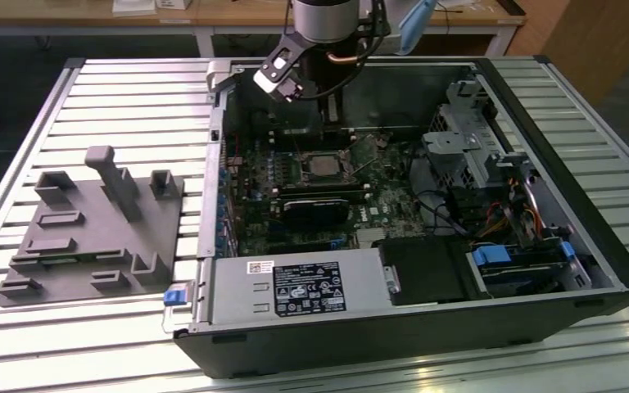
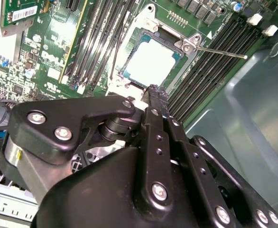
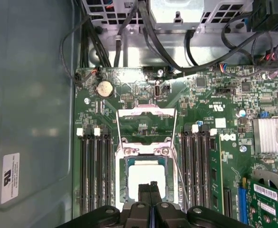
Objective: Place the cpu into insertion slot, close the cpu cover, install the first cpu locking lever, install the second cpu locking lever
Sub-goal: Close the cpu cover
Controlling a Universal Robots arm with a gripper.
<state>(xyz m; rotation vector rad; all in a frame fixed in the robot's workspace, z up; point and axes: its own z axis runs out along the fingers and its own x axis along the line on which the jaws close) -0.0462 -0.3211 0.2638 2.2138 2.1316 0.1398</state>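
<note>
Just above centre in the exterior view, the cpu (image 1: pixel 323 166) lies in the insertion slot (image 3: pixel 122 183) inside an open computer case (image 1: pixel 402 344). My claw (image 3: pixel 150 186), pressed together and empty, hangs close over it. The cpu cover (image 3: pixel 147 110) stands open, so I judge that closing it is the step in hand, and that it calls for a push on the cover's free edge. The case sits on a slatted metal tabletop (image 1: pixel 96 90), with wooden desks (image 1: pixel 238 12) behind.

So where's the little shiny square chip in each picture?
Exterior view: the cpu is near the picture's centre, on the green motherboard.
Second wrist view: the cpu is the bright square just beyond the gripper.
First wrist view: the cpu is partly hidden behind the gripper.
Shared landmark: the green motherboard surrounds it in every view.
</note>
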